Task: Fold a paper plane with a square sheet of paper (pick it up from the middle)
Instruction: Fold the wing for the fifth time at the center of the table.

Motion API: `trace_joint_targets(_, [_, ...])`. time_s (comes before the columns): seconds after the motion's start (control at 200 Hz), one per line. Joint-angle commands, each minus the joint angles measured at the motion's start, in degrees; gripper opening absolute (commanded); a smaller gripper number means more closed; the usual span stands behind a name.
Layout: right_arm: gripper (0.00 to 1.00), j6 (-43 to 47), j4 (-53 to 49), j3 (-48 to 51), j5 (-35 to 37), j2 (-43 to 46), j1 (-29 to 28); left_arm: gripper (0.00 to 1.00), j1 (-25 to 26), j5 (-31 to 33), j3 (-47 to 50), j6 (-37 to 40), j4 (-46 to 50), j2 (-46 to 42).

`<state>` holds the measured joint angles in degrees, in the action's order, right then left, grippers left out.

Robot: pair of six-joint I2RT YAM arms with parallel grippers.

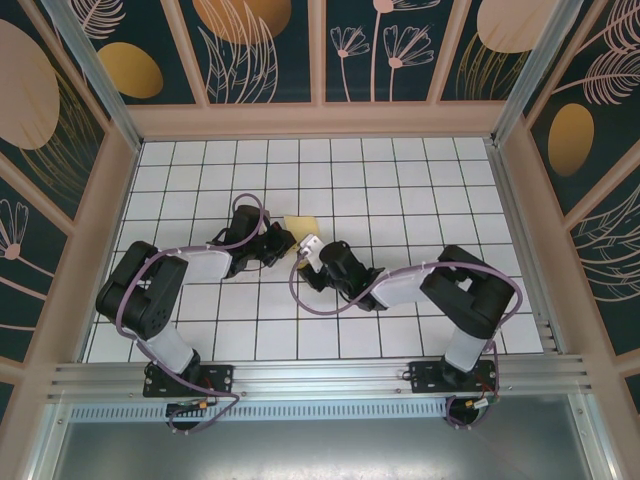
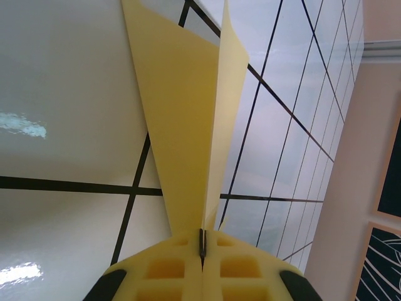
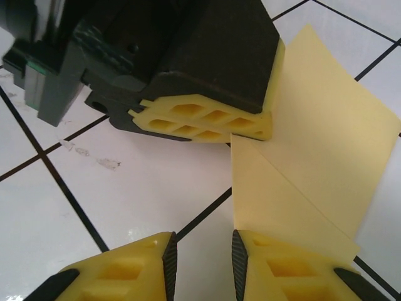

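White grid tabletop; folded yellow sheet in left end effector.

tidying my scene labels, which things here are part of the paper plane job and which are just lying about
Part of the job: yellow paper, partly folded; left gripper, pinching it; right gripper, open at its edge.
Just there: white tiled table; patterned walls.
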<state>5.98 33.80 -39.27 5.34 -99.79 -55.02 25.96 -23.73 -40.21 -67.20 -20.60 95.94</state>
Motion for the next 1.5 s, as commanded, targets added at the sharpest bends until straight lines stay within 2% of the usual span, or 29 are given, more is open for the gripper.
trace_joint_targets(0.0, [0.31, 2.49, 5.28, -1.39, 2.66, -2.42, -0.02, 0.05, 0.42, -0.78, -1.58, -0.48, 1.48, -0.39])
trace_joint_targets(0.355, [0.23, 5.76, 11.69, -2.29, 7.28, -6.87, -0.08, 0.05, 0.41, -0.99, -1.54, -0.70, 1.42, -0.32])
trace_joint_targets(0.64, [0.25, 7.04, 13.67, -3.11, 8.89, -9.29, -0.26, 0.05, 0.47, -1.15, -1.70, -0.76, 1.43, -0.23])
trace_joint_targets(0.886, [0.13, 6.33, 13.92, -3.36, 9.16, -9.68, -0.24, 0.10, 0.41, -0.88, -1.63, -0.75, 1.66, -0.40])
trace_joint_targets(1.161, [0.01, 3.24, 14.03, -2.01, 7.07, -7.20, 1.01, 0.28, 0.41, 1.75, -2.67, 1.08, 4.64, -1.44])
trace_joint_targets(1.491, [0.00, -9.24, 13.65, 0.06, -9.36, -3.52, 7.47, 0.68, 0.15, 10.07, -3.75, 5.60, 10.53, -5.79])
